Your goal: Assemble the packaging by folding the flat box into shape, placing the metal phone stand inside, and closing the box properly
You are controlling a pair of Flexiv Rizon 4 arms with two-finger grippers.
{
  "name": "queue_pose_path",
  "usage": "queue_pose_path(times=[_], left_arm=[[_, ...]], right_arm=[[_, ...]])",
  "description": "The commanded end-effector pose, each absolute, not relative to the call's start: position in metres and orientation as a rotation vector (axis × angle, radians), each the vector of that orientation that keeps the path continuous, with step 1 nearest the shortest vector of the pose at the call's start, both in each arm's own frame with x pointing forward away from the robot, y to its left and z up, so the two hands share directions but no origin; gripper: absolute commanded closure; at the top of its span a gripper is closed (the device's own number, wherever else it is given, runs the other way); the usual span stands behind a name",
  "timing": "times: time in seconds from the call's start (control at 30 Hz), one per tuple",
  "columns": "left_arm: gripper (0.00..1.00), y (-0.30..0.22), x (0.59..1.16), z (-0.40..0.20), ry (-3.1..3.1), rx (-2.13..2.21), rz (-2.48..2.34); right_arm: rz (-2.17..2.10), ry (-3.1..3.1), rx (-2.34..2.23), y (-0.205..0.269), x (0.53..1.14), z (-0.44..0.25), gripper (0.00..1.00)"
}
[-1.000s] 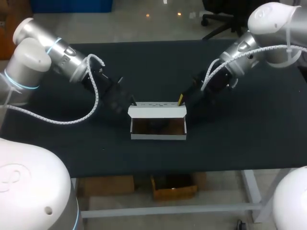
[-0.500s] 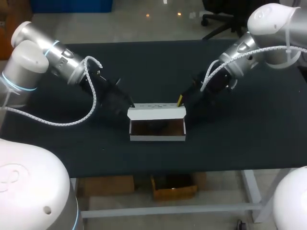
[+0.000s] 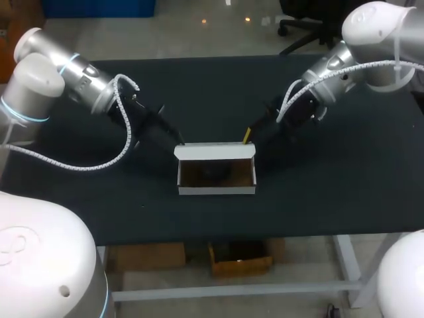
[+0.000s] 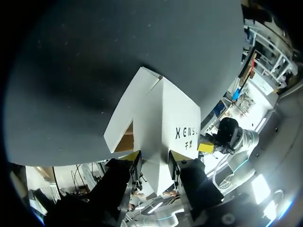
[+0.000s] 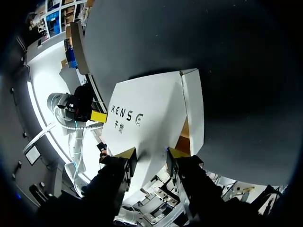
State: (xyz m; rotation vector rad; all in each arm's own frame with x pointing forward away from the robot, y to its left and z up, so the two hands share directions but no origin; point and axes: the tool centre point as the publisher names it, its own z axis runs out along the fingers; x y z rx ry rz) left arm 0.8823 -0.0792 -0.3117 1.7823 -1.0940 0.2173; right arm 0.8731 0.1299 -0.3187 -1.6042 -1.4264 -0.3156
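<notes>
Even overhead light fills the head view. The matte black table (image 3: 212, 86) soaks it up without glare, so the white cardboard box (image 3: 215, 152) is the brightest thing on it, its lid nearly washed out and its brown inside dim. The silver left arm (image 3: 73, 73) and silver right arm (image 3: 338, 66) carry soft highlights along their tops. In the left wrist view the box throws a dark shadow on the table beside it, and the black left claw (image 4: 154, 158) is almost a silhouette against blown-out glare past the table's edge. The right wrist view is lit alike, with the black right claw (image 5: 150, 153) dark under a bright box face
</notes>
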Motion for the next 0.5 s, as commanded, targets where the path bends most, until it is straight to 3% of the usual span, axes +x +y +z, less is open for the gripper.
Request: queue_pose_path(times=[0.03,0.5], left_arm=[[0.63,-0.0808,0.8875,-0.3099,-1.095,1.778,0.202],[0.63,-0.0852,0.8884,-0.31,-1.072,1.766,0.196]], right_arm=[[-0.302,-1.422,-1.593,0.1293,0.8813,-0.3184,0.61],[-0.302,-1.4,-1.587,0.1294,0.8891,-0.3181,0.61]])
